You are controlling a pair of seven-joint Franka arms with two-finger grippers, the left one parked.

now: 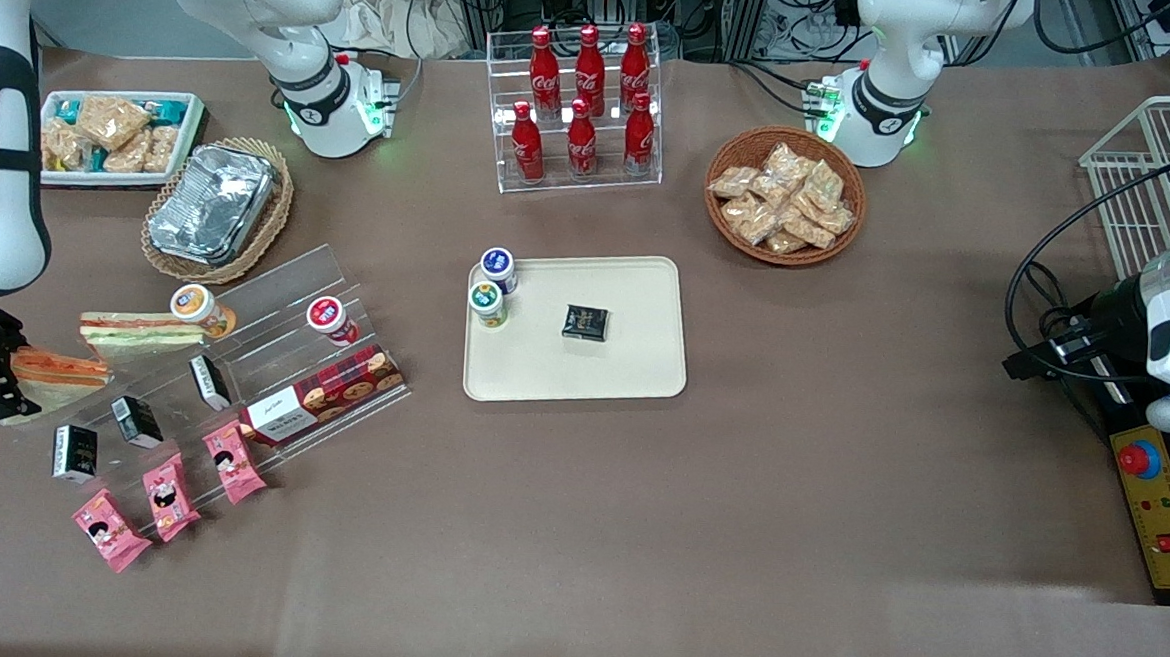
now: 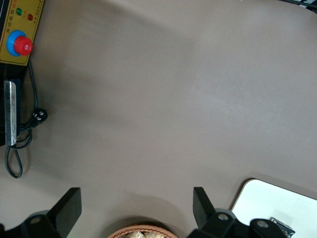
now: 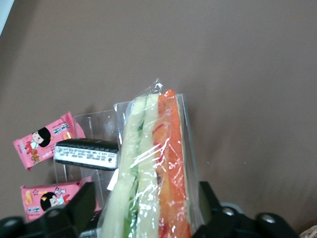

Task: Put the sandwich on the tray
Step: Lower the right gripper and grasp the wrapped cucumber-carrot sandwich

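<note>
1. Right arm's end effector (image 1: 4,378) sits at the working arm's end of the brown tabletop (image 1: 736,497), just beside the clear acrylic stepped display rack (image 1: 273,352).
2. End effector is open around the clear-wrapped triangular wedge sandwich with a thick orange layer over pale bread and green filling (image 1: 57,369). In the right wrist view the sandwich (image 3: 151,173) runs between the two black fingers (image 3: 208,203), one on each flat side.
3. From the front view I can't tell if the sandwich is clear of the tabletop or touching it.
4. Flatter pale-bread sandwich with thin red and green filling (image 1: 134,330) lies just beside it, farther from the front camera.
5. Large flat cream-beige rectangular plastic tray (image 1: 623,371) is mid-tabletop, well apart from the sandwich.
6. On the tray: two small round-lidded cups (image 1: 492,289) at one edge, a small black packet (image 1: 585,323) near the centre.
7. Pink snack packets (image 3: 47,141) and a small black box (image 3: 86,153) show beside the sandwich in the right wrist view.
</note>
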